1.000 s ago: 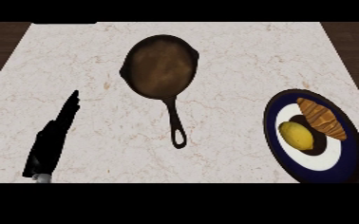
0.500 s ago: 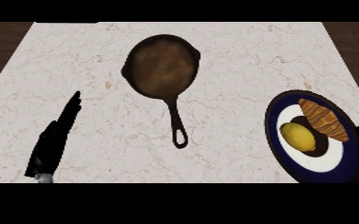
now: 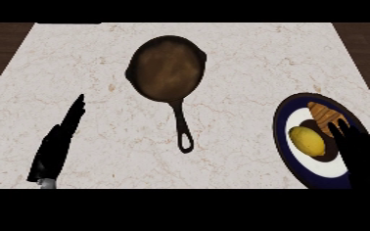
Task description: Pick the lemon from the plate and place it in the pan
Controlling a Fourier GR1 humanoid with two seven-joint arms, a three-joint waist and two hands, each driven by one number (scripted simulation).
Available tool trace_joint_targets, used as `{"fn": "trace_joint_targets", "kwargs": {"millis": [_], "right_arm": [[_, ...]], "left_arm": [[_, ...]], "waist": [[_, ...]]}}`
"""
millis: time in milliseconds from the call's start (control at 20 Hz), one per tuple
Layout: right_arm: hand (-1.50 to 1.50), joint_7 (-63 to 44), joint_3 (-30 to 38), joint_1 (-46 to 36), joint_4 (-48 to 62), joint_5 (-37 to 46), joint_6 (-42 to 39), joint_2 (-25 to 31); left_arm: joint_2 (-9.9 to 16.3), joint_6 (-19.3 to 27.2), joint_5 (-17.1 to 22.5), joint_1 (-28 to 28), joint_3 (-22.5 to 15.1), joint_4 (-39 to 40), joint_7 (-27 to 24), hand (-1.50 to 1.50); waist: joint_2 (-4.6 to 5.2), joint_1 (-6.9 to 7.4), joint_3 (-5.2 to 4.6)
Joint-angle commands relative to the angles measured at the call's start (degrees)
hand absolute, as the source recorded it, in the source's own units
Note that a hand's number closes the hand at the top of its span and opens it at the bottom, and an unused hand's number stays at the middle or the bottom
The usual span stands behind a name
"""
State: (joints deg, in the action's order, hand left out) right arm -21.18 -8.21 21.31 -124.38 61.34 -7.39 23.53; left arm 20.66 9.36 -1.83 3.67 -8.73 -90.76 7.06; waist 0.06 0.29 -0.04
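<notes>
Nearest to me, at the lower left, my left hand (image 3: 56, 144) rests on the desk (image 3: 245, 78), its fingers straight and pressed together, pointing away from me. It holds nothing and I judge it plays no part in this job.

At the lower right, my right hand (image 3: 353, 147) shows as a dark shape over the near side of the plate (image 3: 283, 142). I can make out fingertips rising above the plate's inner rim, just beside the lemon, but most of the hand is cut off by the edge of the view, so I cannot tell whether it is spread or curled. It does not appear to hold anything.

The lemon (image 3: 307, 140) lies on the plate's white centre, towards the left side. A croissant (image 3: 325, 114) sits just behind it, on the far part of the plate.

Farther off, near the middle of the desk, the pan (image 3: 166, 71) lies with its handle pointing back towards me. It is well apart from the plate.

The grasp, I think, is not yet made. My worries: the lemon is round and could roll off towards the plate's rim if my fingers nudge it from one side; the croissant is close enough to be knocked or caught up; and on the carry leftwards a low hand could clip the pan's handle.
</notes>
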Motion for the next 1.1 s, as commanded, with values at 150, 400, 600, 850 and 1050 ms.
{"fn": "trace_joint_targets", "kwargs": {"millis": [150,400,600,850,1050], "right_arm": [[-1.50,-6.5,-2.8,-6.8,1.6,5.2,-8.3,-4.0],[-1.50,-3.8,-2.2,-5.6,7.7,8.3,-4.5,-5.4],[-1.50,-7.9,-4.0,-6.0,7.3,11.6,-6.7,-7.6],[-1.50,-4.5,-0.5,-5.2,13.2,11.4,-1.4,-7.8],[-1.50,-6.3,-0.8,-8.9,13.2,11.5,-7.2,-9.6]], "left_arm": [[0.8,-4.0,0.6,-1.3,4.2,-0.2,1.2,0.00],[-3.6,-1.1,-5.0,0.9,1.4,-1.7,0.7,0.00],[-5.4,-0.8,-5.9,-0.9,2.1,1.9,0.6,0.00],[-1.9,-6.4,-2.4,5.2,6.4,-4.1,-0.4,0.00],[-7.5,-3.4,-7.6,2.3,3.2,-1.8,-0.2,0.00]], "waist": [[-0.07,-0.23,0.03],[-0.10,-0.30,0.05],[-0.08,-0.47,0.04],[-0.12,-0.24,0.06],[-0.09,-0.32,0.04]]}}
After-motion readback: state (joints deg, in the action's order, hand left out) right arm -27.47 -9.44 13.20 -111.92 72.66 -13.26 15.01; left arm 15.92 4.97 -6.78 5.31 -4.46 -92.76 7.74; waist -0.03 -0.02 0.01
